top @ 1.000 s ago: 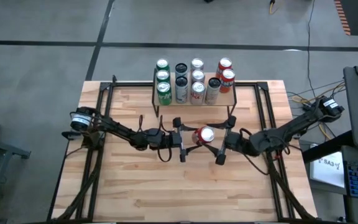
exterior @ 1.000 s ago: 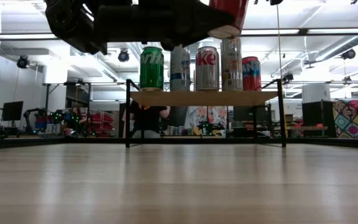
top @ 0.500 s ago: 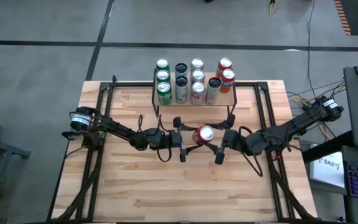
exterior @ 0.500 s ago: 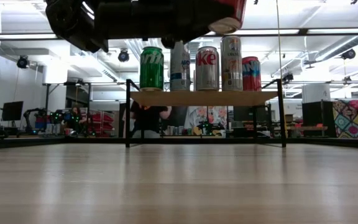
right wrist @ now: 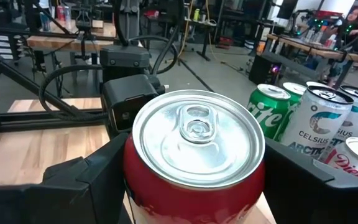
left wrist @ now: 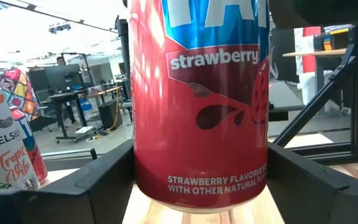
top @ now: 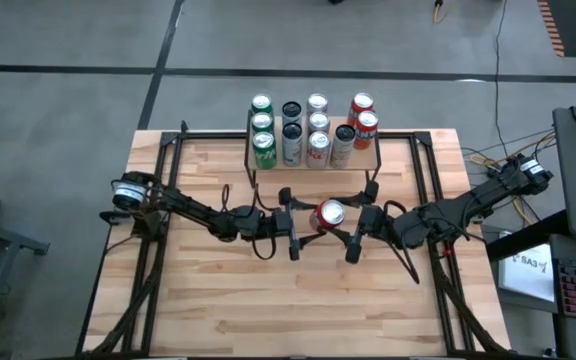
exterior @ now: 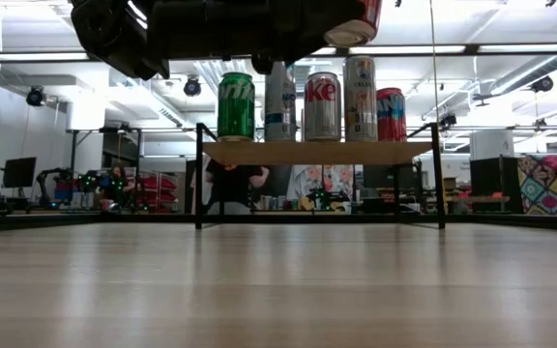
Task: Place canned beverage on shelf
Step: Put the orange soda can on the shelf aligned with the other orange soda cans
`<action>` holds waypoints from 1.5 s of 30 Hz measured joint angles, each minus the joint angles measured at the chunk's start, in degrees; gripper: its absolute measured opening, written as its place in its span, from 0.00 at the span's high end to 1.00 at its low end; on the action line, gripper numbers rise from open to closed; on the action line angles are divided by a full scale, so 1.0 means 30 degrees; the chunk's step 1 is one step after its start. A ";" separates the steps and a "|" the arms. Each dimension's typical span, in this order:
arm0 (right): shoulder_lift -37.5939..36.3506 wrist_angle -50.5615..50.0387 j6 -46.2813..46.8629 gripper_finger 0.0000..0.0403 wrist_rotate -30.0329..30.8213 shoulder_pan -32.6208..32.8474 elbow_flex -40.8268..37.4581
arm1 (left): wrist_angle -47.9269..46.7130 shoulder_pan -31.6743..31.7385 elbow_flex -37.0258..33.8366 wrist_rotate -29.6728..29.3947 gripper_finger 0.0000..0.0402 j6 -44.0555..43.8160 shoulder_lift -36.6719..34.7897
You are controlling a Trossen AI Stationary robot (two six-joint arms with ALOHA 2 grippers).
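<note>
Red strawberry can (top: 328, 215) held upright, lifted clear of the counter (top: 298, 300), mid-counter, just in front of the shelf (top: 314, 158). Left gripper (top: 293, 223) has its fingers on the can's sides. Right gripper (top: 356, 232) also brackets the can, fingers flanking it; whether they press it, cannot tell. Can's long axis vertical, lid up. Shelf lies beyond the can, away from both arms, already crowded with upright cans (top: 290, 132). Open spot appears at the shelf's front right corner. Both arms about equally near.

Red strawberry can (top: 328, 216) upright, raised before the can-laden shelf (top: 372, 155).
</note>
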 joint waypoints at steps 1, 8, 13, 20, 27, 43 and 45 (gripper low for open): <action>0.0000 0.0016 0.0044 0.30 0.0010 0.0000 -0.0021 | -0.0007 0.0000 0.0000 -0.0004 0.24 -0.0064 0.0000; -0.0100 -0.0138 -0.0059 0.30 0.0653 -0.0040 -0.0074 | -0.0097 -0.0077 -0.0044 -0.0378 0.03 0.0220 -0.0003; -0.0338 -0.3582 0.0739 0.30 0.0350 -0.0279 0.1020 | -0.0728 -0.0204 -0.0095 -0.0194 0.04 0.0503 -0.0655; -0.0544 -1.1175 0.2497 0.30 0.0188 -0.1162 0.3618 | -0.1537 -0.0219 -0.1001 -0.0141 0.04 0.0556 -0.2514; -0.2082 -1.3713 0.2492 0.30 -0.0120 -0.1816 0.3953 | -0.1707 -0.0291 -0.2880 -0.0134 0.05 0.0540 -0.5409; -0.6896 -1.0502 -0.0661 0.30 -0.8444 -0.7609 -0.0460 | -0.1690 -0.0270 -0.5945 -0.0301 0.05 0.0515 -1.1464; -0.7116 -1.0017 -0.1089 0.30 -0.9863 -0.8560 -0.0846 | -0.1675 -0.0270 -0.6067 -0.0317 0.05 0.0627 -1.1737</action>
